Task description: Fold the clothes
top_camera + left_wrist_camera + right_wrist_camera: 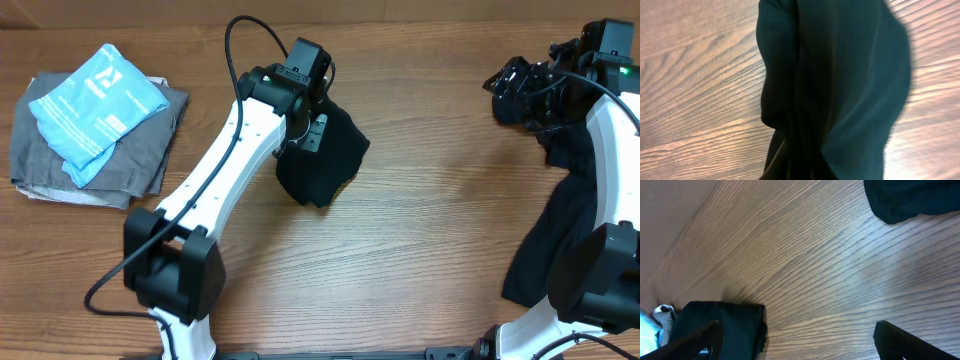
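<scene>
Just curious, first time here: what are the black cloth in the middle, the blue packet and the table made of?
The black cloth looks like soft matte fabric, draping in folds. The blue packet seems plastic, shiny and crinkled. The table shows wood grain, perhaps laminate.

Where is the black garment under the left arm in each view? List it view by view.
Overhead: black garment at centre, held by the left gripper.
Left wrist: the garment fills the middle.
Right wrist: probably the garment, at lower left.
Shared landmark: the wooden table.
</scene>
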